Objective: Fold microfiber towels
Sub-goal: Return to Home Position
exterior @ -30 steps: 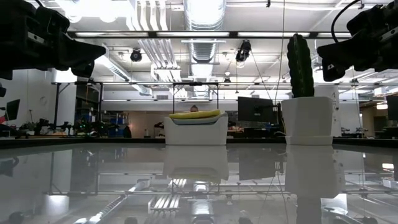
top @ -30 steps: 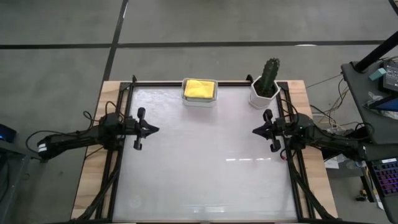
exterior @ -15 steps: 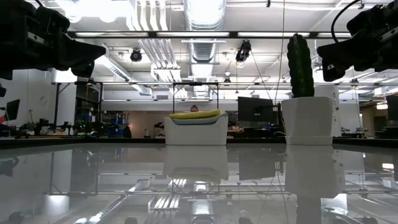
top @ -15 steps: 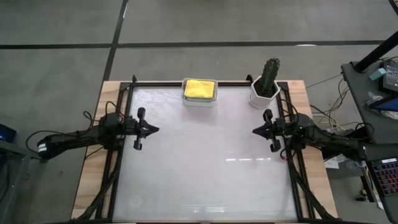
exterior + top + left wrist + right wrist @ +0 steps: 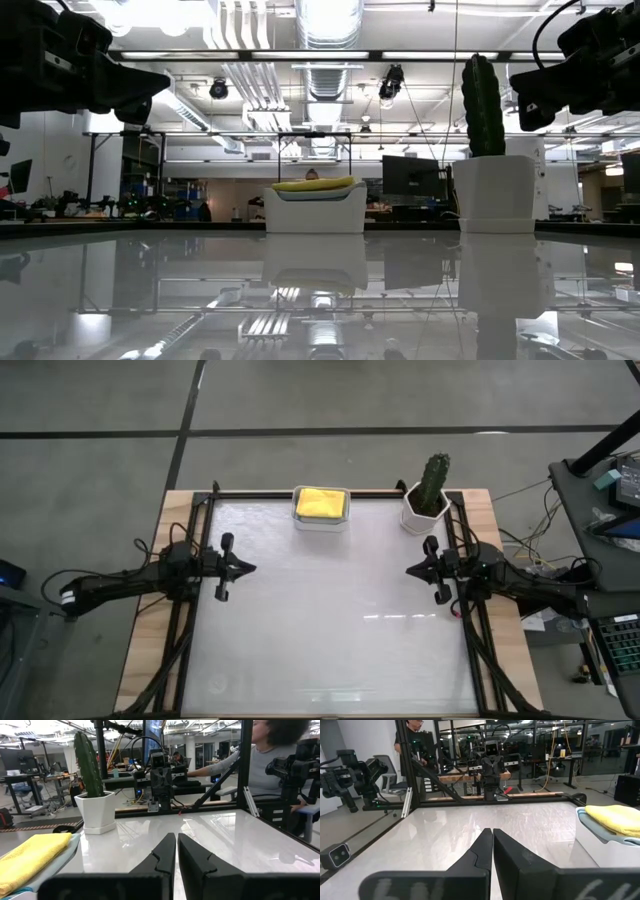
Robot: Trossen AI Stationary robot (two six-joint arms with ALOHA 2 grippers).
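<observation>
Yellow microfiber towel (image 5: 320,502) lies folded, soft and nappy, on top inside the white rectangular hard-plastic tub (image 5: 320,526). A pale blue-grey cloth edge (image 5: 312,193) shows beneath it; anything deeper is hidden. I judge the folding finished, with only parking left. My left gripper (image 5: 248,568) and right gripper (image 5: 409,571) hover on either side of the tub, well apart from it, fingers pressed together, holding nothing. A ribbed green cactus in a white faceted pot (image 5: 428,495) stands near the tub.
</observation>
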